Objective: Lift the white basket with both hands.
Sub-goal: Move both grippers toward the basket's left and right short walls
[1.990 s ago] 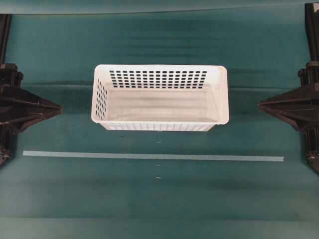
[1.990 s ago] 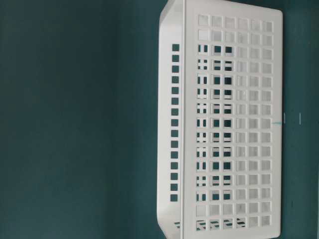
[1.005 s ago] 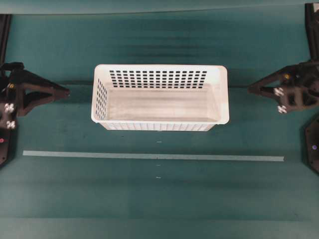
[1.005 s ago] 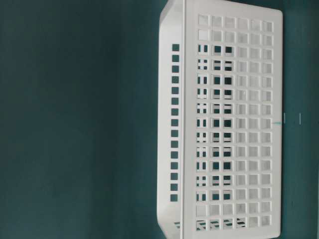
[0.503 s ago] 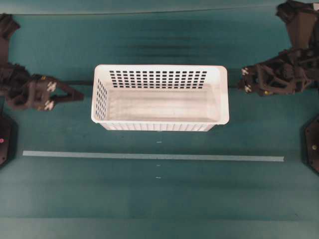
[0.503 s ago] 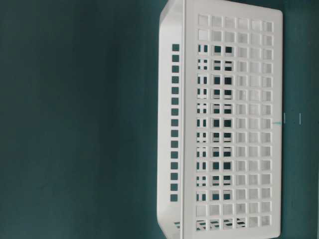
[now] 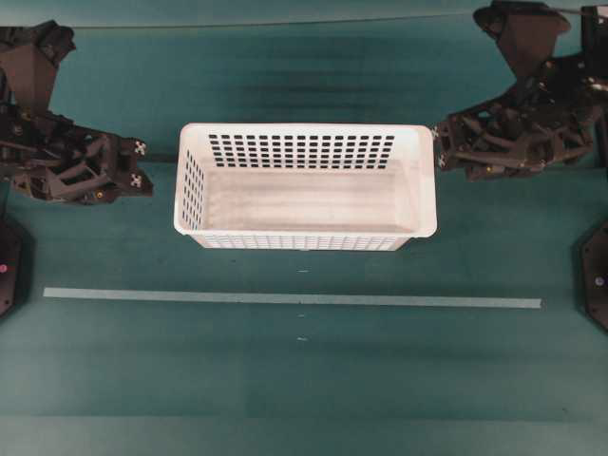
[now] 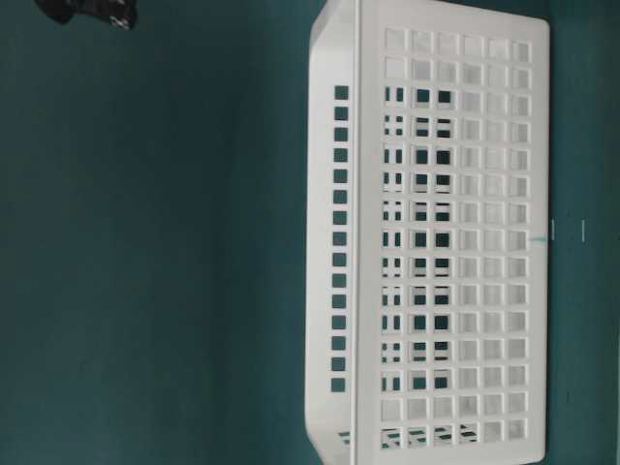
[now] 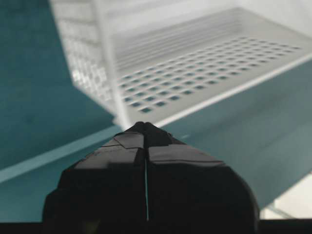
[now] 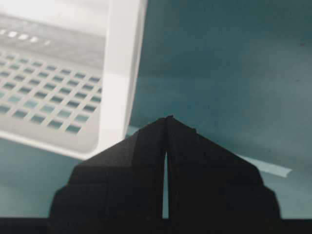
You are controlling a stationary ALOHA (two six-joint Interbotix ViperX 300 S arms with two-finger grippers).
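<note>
1. My left gripper (image 7: 142,163) is pressed together, empty, near the basket's left end.
2. The white basket (image 7: 304,186) sits mid-table; it looks light, stiff and slick, so I'd hold its rounded end rims.
3. My right gripper (image 7: 439,147) is pressed together, just beside the right rim.

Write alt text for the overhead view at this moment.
A white basket sits empty on a teal table, with a shut black gripper at each short end: the left gripper apart from its left wall, the right gripper at its right rim. A pale tape line runs in front of it.
</note>
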